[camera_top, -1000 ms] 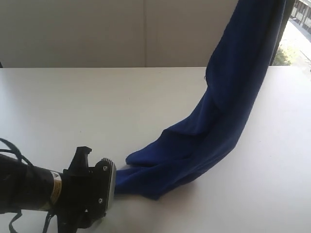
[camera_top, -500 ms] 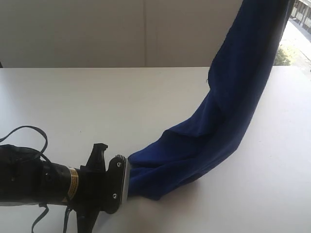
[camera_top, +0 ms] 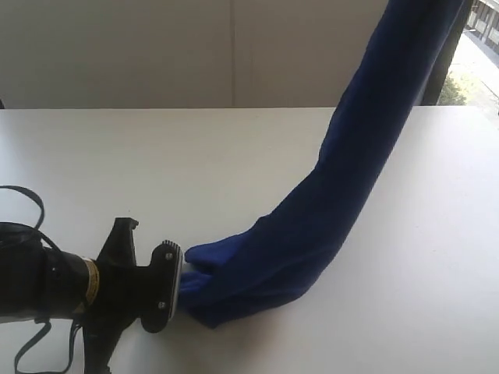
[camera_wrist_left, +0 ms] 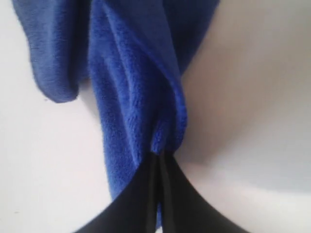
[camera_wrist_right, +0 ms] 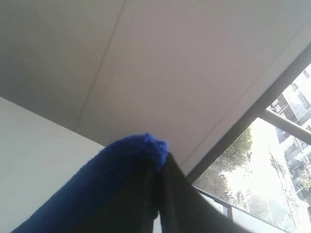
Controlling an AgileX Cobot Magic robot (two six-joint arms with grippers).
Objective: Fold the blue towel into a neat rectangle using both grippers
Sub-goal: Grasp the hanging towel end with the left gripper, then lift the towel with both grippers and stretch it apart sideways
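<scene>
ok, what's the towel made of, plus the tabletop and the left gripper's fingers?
The blue towel: fleecy cloth, likely microfibre; short fuzzy pile shows close up and it drapes limp. The table: smooth plain white top, maybe laminate, not certain. The left gripper's fingers: smooth matt black, probably plastic or rubber; too blurred to say.

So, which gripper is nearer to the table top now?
Left. The left gripper is low by the table, shut on the blue towel's lower end. The right gripper holds the other end high above the table, out of the exterior view.
</scene>
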